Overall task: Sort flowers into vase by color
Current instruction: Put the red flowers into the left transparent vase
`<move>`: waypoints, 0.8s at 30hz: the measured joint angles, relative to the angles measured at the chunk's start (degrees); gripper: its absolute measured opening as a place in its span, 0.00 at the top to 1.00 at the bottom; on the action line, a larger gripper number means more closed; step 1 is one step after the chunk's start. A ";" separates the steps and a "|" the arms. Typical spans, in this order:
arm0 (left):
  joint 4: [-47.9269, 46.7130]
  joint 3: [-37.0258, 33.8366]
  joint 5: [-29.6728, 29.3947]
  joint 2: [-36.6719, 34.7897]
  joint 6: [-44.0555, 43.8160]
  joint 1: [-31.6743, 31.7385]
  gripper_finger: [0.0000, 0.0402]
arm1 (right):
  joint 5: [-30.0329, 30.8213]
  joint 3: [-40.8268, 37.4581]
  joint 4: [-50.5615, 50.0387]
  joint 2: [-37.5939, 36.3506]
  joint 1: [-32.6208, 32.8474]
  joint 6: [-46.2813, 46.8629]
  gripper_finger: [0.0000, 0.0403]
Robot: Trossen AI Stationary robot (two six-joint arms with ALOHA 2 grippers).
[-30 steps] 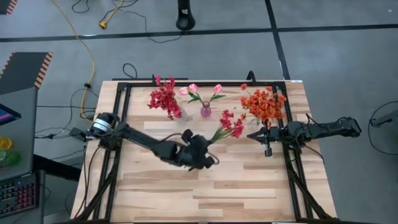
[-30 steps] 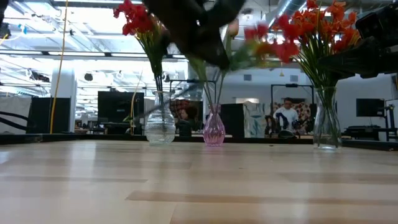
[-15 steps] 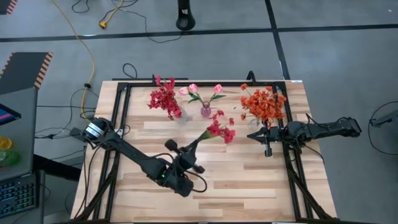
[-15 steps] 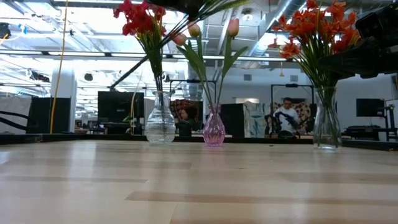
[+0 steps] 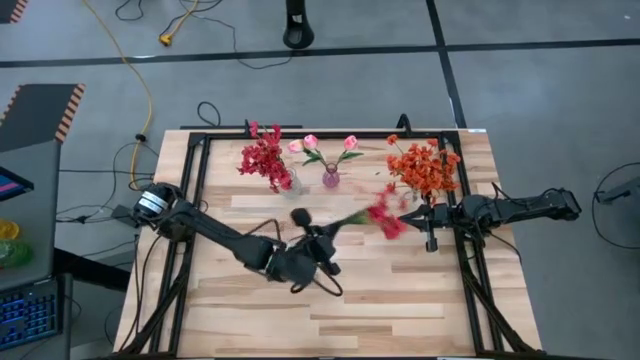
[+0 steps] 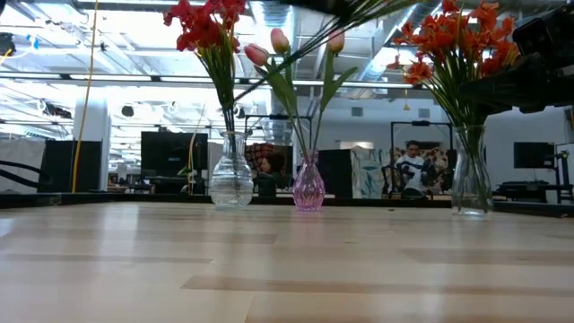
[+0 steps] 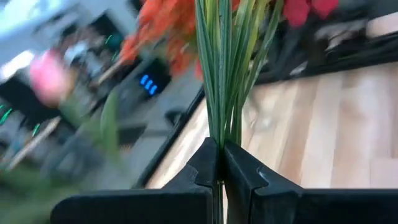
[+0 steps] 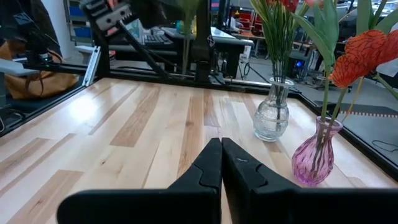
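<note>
My left gripper [image 5: 326, 238] hangs over the table's middle, shut on a red flower sprig [image 5: 385, 217]. Its blurred blossoms point toward the table's right side, close to the orange bunch [image 5: 423, 168]. Along the far edge stand three vases: a clear one [image 6: 231, 179] with red flowers [image 5: 264, 160], a pink one [image 6: 308, 187] with pink tulips [image 5: 311, 143], and a clear one [image 6: 471, 184] with the orange bunch. My right gripper [image 8: 221, 149] waits shut at the table's right side, beside the orange vase. My left gripper pinches the lower end of the sprig's green stems [image 7: 221, 127] between its two fingers. Several thin stems are bunched together in the pinch. The fingers lie nearly level and along the stems, which run on out past the tips. The sprig is lifted clear of the table.
A black frame [image 5: 470, 270] runs around the wooden tabletop [image 5: 390, 300]. The clear red-flower vase and the pink vase stand close together at the far edge, the orange vase well apart to the right. Cables lie on the floor beyond the table, and people sit in the room behind it.
My left gripper has swung toward the near edge and back, risen and rolled, staying shut on the red sprig. The sprig's blossom end has swung toward the table's right edge, nearer the orange bunch. In the low view the gripper has climbed out of the top of the picture.
</note>
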 joint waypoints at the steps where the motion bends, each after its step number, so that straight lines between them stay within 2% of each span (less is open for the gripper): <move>1: 3.10 0.00 2.82 0.00 4.26 0.84 1.00 | 0.00 0.00 0.00 0.00 0.02 0.00 0.91; 3: 8.53 0.02 7.78 0.00 10.38 2.62 1.00 | 0.00 0.00 0.00 0.00 0.02 0.00 0.91; 6: 11.67 0.09 15.15 0.00 14.47 5.33 1.00 | 0.00 0.00 -0.01 0.00 0.02 0.00 0.91; 10: 14.50 0.05 20.94 0.02 18.01 8.08 1.00 | 0.00 0.00 0.00 0.00 0.02 0.00 0.91; 12: 18.99 -1.56 24.21 0.02 19.83 8.98 1.00 | 0.00 0.00 0.00 0.00 0.02 0.00 0.91; 16: 36.21 -10.42 29.73 -1.25 26.44 10.37 1.00 | 0.00 0.00 0.00 0.00 0.00 0.00 0.91; 19: 47.11 -17.66 30.02 -3.97 31.63 10.63 1.00 | 0.00 0.00 0.01 0.00 0.02 0.00 0.91; 21: 51.41 -21.77 30.00 -6.16 33.38 10.63 1.00 | 0.00 0.00 0.00 0.01 0.02 0.00 0.91; 24: 51.97 -26.71 30.69 -10.37 33.81 11.03 1.00 | 0.00 0.00 0.00 0.00 0.02 0.00 0.91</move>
